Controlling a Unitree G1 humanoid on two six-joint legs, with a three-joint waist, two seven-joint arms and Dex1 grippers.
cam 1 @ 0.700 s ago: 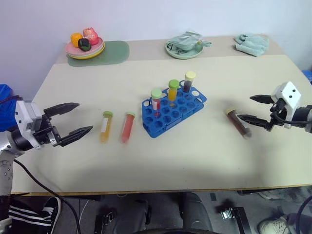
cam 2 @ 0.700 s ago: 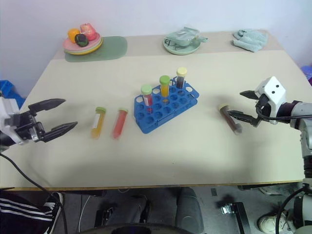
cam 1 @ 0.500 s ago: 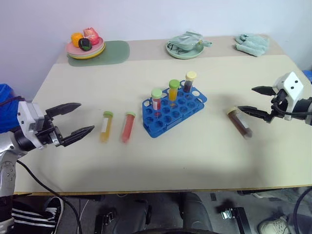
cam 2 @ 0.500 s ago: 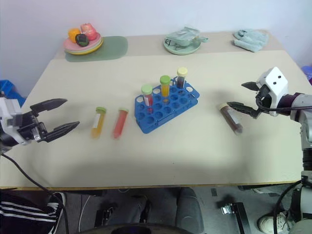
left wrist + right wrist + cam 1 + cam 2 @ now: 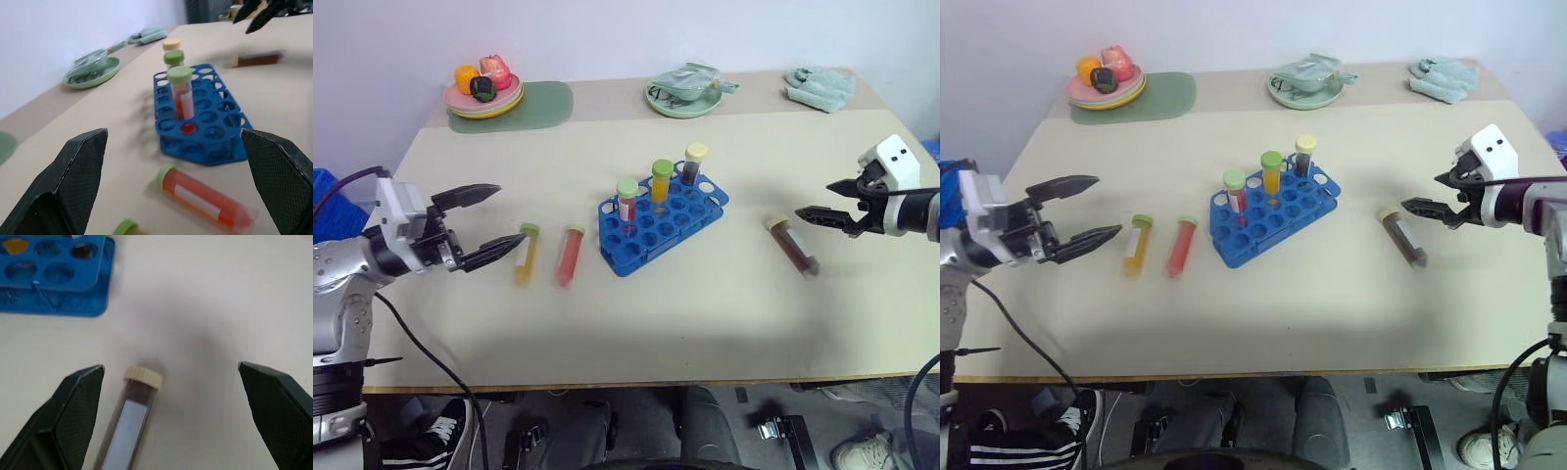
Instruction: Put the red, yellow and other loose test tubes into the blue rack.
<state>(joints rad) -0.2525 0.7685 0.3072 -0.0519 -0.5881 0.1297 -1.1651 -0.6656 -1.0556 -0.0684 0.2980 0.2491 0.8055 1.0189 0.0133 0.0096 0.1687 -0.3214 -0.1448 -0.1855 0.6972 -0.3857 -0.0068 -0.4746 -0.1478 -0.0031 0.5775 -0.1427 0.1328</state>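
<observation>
A bright blue plastic rack (image 5: 663, 222) with round holes stands mid-table, three capped tubes upright in it. Left of it lie a yellow-orange tube (image 5: 525, 255) and a salmon-red tube (image 5: 569, 255) (both green-capped), side by side. The left gripper (image 5: 492, 222) hovers spread just beside the yellow one. Right of the rack lies a dark brown, tan-capped tube (image 5: 791, 246), the right gripper (image 5: 821, 201) spread near it.

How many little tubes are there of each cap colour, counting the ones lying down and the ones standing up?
Green-capped clear plastic tubes: 4, two lying on the table, one yellow-orange and one salmon-red, two standing in the blue plastic rack, one red and one orange.
Tan or pale-yellow-capped tubes: 2, one dark brown lying, one dark standing.
Total: 6 tubes.
</observation>
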